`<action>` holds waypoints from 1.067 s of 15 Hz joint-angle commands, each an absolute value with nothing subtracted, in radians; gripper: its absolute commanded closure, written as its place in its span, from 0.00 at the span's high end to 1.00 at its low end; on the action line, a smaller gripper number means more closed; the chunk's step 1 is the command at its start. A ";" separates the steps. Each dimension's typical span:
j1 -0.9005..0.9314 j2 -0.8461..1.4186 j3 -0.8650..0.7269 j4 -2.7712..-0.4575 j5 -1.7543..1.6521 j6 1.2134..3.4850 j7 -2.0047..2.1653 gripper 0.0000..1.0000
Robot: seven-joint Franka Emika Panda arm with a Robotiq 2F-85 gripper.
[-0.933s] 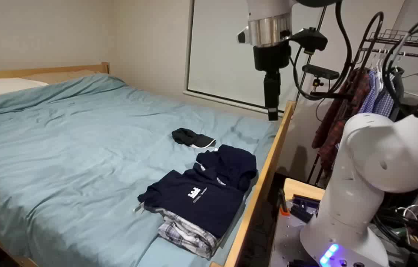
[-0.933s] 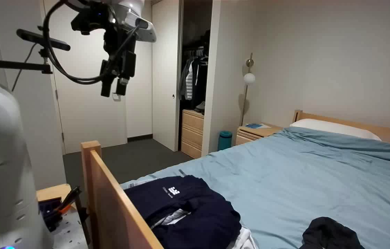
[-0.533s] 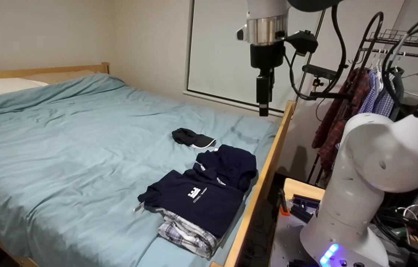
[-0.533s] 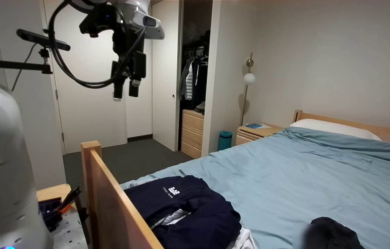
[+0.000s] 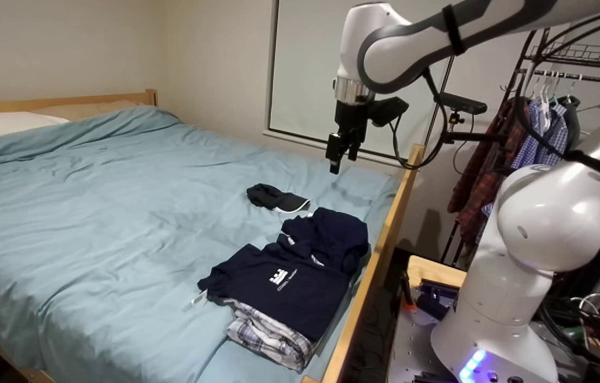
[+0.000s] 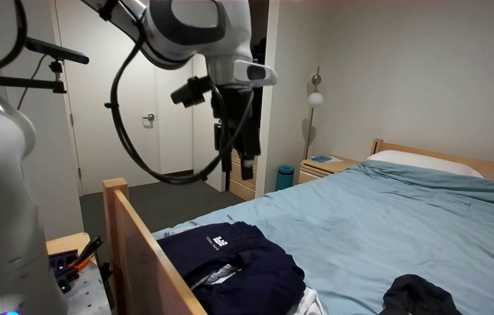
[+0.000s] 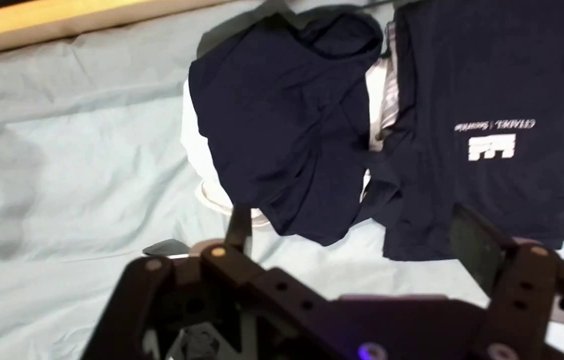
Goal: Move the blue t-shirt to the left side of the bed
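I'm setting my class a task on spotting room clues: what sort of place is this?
Most likely a bedroom: a broad wooden bed spread with blue-green cloth, a white fabric pillow at its head, and red and blue checked shirts hanging on a dark metal rack.

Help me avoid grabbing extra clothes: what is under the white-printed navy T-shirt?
Folded plaid cloth shows beneath the navy T-shirt; the rest of that layer is covered.

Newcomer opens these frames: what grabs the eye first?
Probably the navy t-shirt with its bright white print, lying on folded plaid fabric beside the wooden footboard. Then the open hand hanging above the bed, and the dark cap lying on the bed near the t-shirt.
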State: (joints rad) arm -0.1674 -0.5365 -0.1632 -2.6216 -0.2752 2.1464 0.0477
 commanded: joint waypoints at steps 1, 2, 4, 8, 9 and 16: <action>-0.240 -0.312 -0.136 -2.540 -0.341 2.315 0.127 1.00; -0.269 -0.261 -0.106 -2.505 -0.413 2.300 0.168 1.00; -0.246 -0.322 -0.135 -2.548 -0.388 2.288 0.135 1.00; -0.248 -0.232 -0.120 -2.468 -0.428 2.278 0.171 1.00; -0.249 -0.221 -0.119 -2.458 -0.440 2.256 0.157 1.00; -0.264 0.089 -0.199 -2.418 -0.665 2.363 0.033 1.00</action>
